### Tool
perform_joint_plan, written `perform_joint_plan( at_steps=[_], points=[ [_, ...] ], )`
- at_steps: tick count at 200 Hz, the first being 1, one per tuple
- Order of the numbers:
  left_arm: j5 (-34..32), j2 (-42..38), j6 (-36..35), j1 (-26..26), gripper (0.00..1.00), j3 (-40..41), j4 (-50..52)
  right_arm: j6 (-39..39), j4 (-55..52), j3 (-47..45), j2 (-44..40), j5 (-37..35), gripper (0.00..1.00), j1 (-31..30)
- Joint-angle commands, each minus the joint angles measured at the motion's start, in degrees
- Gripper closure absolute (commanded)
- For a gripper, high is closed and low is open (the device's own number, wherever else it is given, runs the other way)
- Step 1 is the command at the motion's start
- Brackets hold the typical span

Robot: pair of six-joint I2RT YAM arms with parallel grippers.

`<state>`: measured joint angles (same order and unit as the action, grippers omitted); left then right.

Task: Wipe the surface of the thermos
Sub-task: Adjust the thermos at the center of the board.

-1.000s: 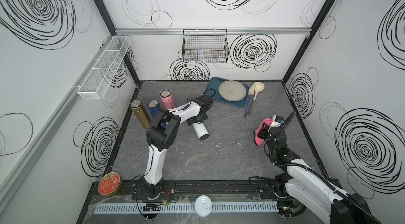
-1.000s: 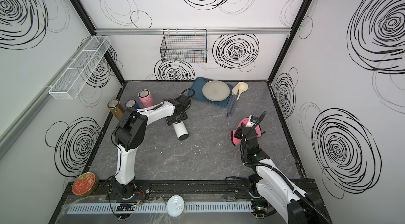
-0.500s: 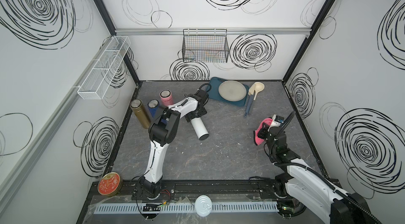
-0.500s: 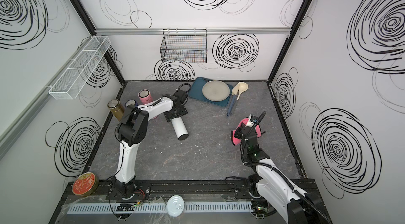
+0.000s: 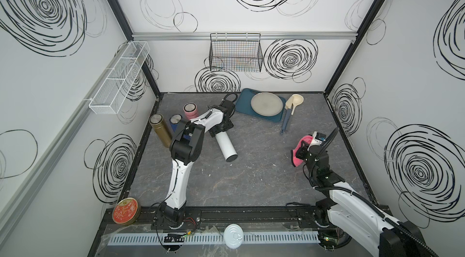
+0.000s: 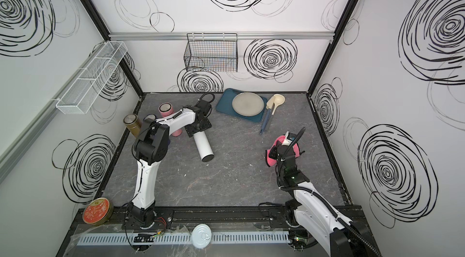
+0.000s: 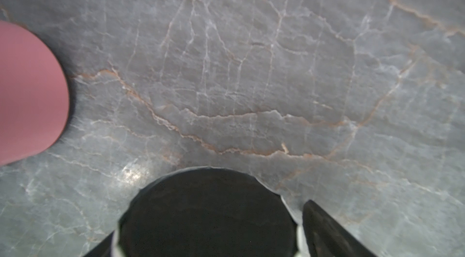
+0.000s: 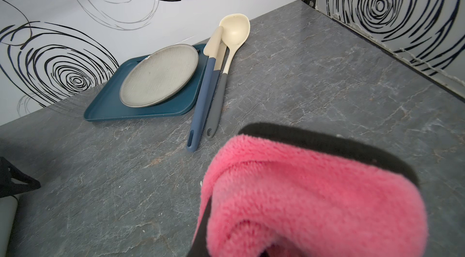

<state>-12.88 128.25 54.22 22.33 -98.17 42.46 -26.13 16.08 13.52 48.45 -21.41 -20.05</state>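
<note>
A white thermos (image 5: pixel 226 146) (image 6: pixel 203 146) with a black end lies on its side on the grey table in both top views. My left gripper (image 5: pixel 219 133) (image 6: pixel 198 131) is down over its far end. In the left wrist view the black end (image 7: pixel 206 218) sits between the two fingers of my left gripper (image 7: pixel 208 239). Whether they press on it cannot be told. At the right side, my right gripper (image 5: pixel 301 151) is shut on a pink cloth (image 5: pixel 297 160) (image 6: pixel 270 159) (image 8: pixel 314 193), held above the table and apart from the thermos.
Pink (image 5: pixel 190 110) (image 7: pixel 27 92), blue (image 5: pixel 175 119) and gold (image 5: pixel 158 130) bottles stand at the left wall. A blue tray (image 5: pixel 242 108) with a grey plate (image 5: pixel 266 103), and a spoon and spatula (image 5: pixel 289 112), lie at the back. A wire basket (image 5: pixel 235 53) hangs on the back wall.
My left gripper has come down onto the far end of the lying thermos and its jaws have opened wider. The right arm and the cloth have not moved.
</note>
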Motion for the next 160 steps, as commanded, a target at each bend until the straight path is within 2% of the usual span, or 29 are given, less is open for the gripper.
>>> perform_joint_plan(
  at_steps=[1, 20, 54, 69, 96, 118, 132, 160],
  points=[
    [0.0, 3.2, -0.7, -1.0, 0.08, -1.2, 1.1, -0.5, 0.7, 1.9, 0.1, 0.0, 1.00, 0.2],
    [0.0, 3.8, -0.6, -1.2, 0.10, -1.6, 1.0, -0.5, 0.7, 1.9, 0.1, 0.1, 1.00, 0.3],
    [-0.2, 4.1, -0.9, -1.3, 0.28, -2.2, 0.9, -0.5, 0.7, 1.9, 0.1, 0.0, 1.00, 0.2],
    [-0.3, 4.1, -1.3, -1.4, 0.43, -2.5, 0.9, -0.5, 0.6, 1.9, 0.1, 0.0, 1.00, 0.2],
    [-0.3, 3.8, -2.9, -1.3, 0.76, -4.7, 1.2, -0.5, 0.7, 2.0, 0.1, 0.1, 1.00, 0.2],
    [-1.9, 2.5, -4.9, -0.7, 1.00, -8.4, 3.3, -0.5, 0.7, 1.9, 0.1, 0.1, 1.00, 0.3],
    [-3.1, -0.6, -6.6, 0.3, 1.00, -9.1, 2.7, -0.5, 0.7, 1.9, 0.1, -0.1, 1.00, 0.2],
    [-8.3, -12.1, -12.4, 4.8, 1.00, -4.6, -5.1, -0.7, 0.7, 1.7, -0.3, -0.3, 1.00, 0.2]
  ],
)
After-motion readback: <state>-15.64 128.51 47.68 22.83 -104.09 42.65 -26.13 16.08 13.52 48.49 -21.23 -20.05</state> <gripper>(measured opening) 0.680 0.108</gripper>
